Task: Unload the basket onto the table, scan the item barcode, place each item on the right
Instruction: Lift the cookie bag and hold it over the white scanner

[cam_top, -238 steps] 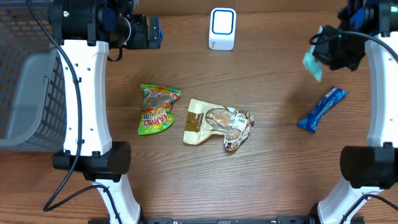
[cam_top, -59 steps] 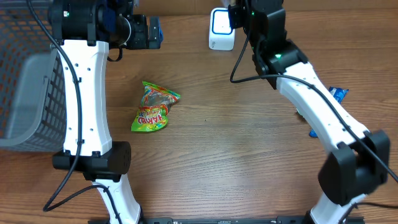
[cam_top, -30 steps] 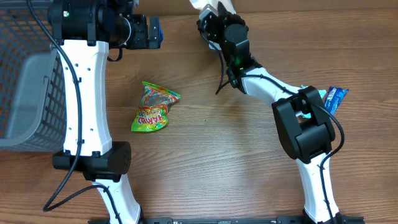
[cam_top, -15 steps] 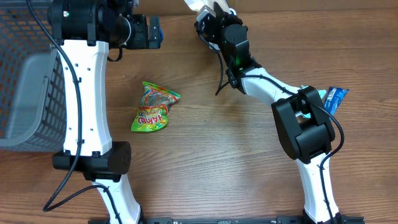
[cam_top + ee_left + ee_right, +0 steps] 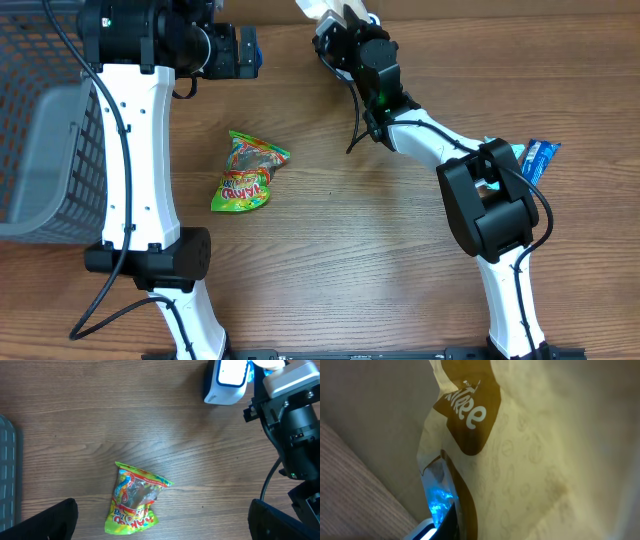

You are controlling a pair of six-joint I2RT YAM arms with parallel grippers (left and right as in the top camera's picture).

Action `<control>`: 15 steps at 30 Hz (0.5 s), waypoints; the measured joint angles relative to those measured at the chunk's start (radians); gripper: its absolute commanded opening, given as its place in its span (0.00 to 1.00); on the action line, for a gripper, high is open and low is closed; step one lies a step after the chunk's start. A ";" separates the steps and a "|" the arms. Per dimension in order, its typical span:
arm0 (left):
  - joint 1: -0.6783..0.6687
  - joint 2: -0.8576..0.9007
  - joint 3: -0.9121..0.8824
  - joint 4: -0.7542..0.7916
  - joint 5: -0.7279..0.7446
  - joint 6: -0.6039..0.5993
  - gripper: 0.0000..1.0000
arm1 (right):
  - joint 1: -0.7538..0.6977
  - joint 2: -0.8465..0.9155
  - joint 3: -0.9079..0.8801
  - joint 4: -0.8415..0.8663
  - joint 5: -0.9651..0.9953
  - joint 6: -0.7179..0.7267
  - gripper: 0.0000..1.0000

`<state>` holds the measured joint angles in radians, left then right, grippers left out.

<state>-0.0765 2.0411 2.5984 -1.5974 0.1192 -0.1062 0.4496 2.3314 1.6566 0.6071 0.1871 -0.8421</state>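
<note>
Tan packet (image 5: pixel 520 460) up off table (image 5: pixel 400 280), pinched by right end effector (image 5: pixel 337 20) at scanner (image 5: pixel 227 380) (left end effector (image 5: pixel 162 527) spread)

Item: cream pouch (image 5: pixel 520 460), brown label, which I saw hanging just beside the scanner (image 5: pixel 226 380).
Scanner: white, upright, glowing blue.

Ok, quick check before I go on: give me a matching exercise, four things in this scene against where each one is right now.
Things:
1. green and yellow crinkly candy bag
2. blue foil-wrapped bar
3. grey mesh basket
4. cream and brown snack pouch

Places:
A. far left of the wooden table
B. gripped, raised by the white blue-lit scanner
C. lying on the wood, centre-left
D. right side, partly behind the right arm

Pairs: 1-C, 2-D, 3-A, 4-B
</note>
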 measured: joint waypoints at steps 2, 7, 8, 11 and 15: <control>0.000 0.000 0.000 0.000 0.000 0.000 1.00 | 0.000 0.000 0.000 0.001 0.000 0.000 0.04; 0.000 0.000 0.000 0.000 0.000 0.000 1.00 | 0.000 0.000 0.000 0.002 -0.001 -0.001 0.04; 0.000 0.000 0.000 0.000 0.000 0.000 1.00 | 0.000 0.000 0.000 0.002 0.000 -0.001 0.04; 0.000 0.000 0.000 0.000 0.000 0.000 1.00 | 0.000 0.000 0.000 0.001 0.000 -0.001 0.04; 0.000 0.000 0.000 0.000 0.000 0.000 1.00 | 0.005 0.000 0.000 -0.002 -0.001 0.000 0.04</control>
<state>-0.0765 2.0411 2.5984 -1.5974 0.1192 -0.1062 0.4549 2.3314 1.6566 0.6048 0.1864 -0.8421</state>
